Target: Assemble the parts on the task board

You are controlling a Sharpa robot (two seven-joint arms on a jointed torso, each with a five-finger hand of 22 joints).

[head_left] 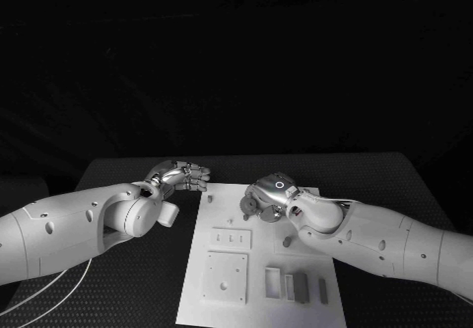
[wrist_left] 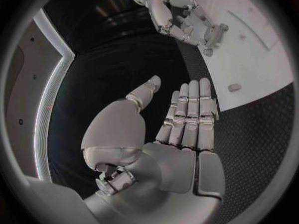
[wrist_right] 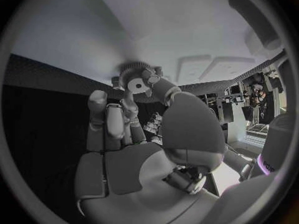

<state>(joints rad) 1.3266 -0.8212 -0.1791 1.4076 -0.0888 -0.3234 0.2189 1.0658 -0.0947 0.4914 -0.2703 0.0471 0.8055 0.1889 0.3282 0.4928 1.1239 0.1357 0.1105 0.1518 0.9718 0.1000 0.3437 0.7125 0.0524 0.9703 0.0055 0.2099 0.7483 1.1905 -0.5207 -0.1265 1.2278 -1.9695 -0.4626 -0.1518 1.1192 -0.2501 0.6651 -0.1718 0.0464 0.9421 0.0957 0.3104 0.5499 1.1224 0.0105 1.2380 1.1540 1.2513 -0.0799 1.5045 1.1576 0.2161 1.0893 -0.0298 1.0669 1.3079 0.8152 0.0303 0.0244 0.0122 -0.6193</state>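
Right hand (wrist_right: 134,134) pinches a gear (wrist_right: 136,80) at its fingertips, above the far end of the board (head_left: 258,273). Left hand (wrist_left: 181,129) released, fingers straight, holding nothing, over the surface (head_left: 118,171) just beside the board's far left corner. Risks: shallow pinch, so the gear may slip or tilt; a tilted gear could jam when seated on the board.

from the head we look steeply down on the surface (head_left: 384,171), with the board (head_left: 258,273) lying low in the middle and both arms coming in from the sides. at the left wrist we sit close behind the left hand (wrist_left: 177,119), looking across to the board and the right hand (wrist_left: 181,20). at the right wrist we sit tight behind the right hand, facing the board. all three views share the board.
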